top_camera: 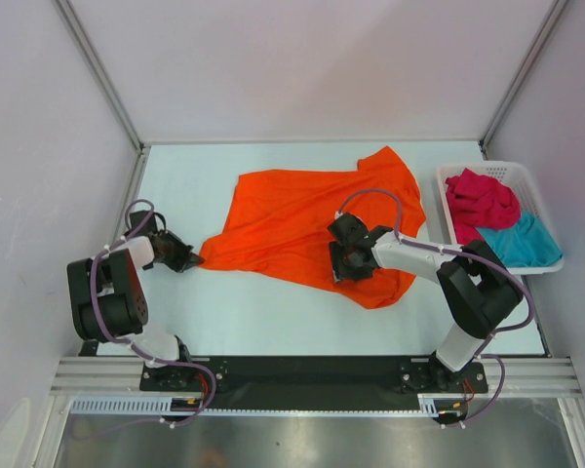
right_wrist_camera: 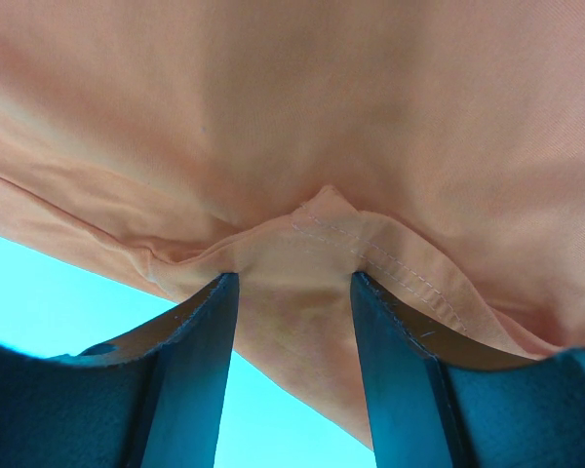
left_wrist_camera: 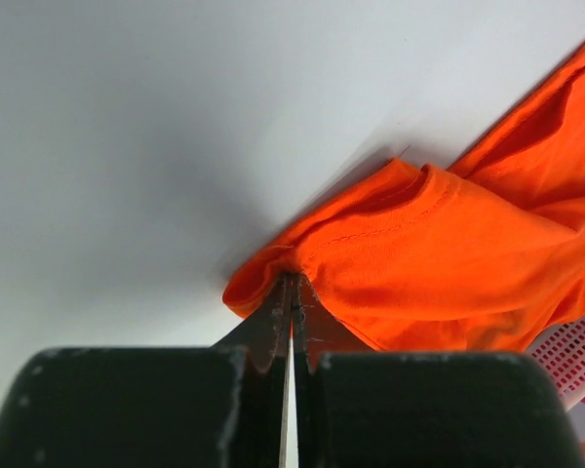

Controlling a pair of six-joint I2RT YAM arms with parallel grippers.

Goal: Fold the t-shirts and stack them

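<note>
The orange t-shirt lies spread and rumpled across the middle of the table. At its left corner my left gripper is shut on the cloth. In the left wrist view the jaws meet on a bunched edge of the orange t-shirt. My right gripper rests on the shirt's lower right part. It stands open, its fingers wide apart with a stitched hem of the shirt lying across their tips. A crimson t-shirt and a teal t-shirt sit crumpled in the basket.
A white lattice basket stands at the table's right edge, close to the right arm. White walls and metal posts close in the back and both sides. The black rail with both arm bases runs along the near edge.
</note>
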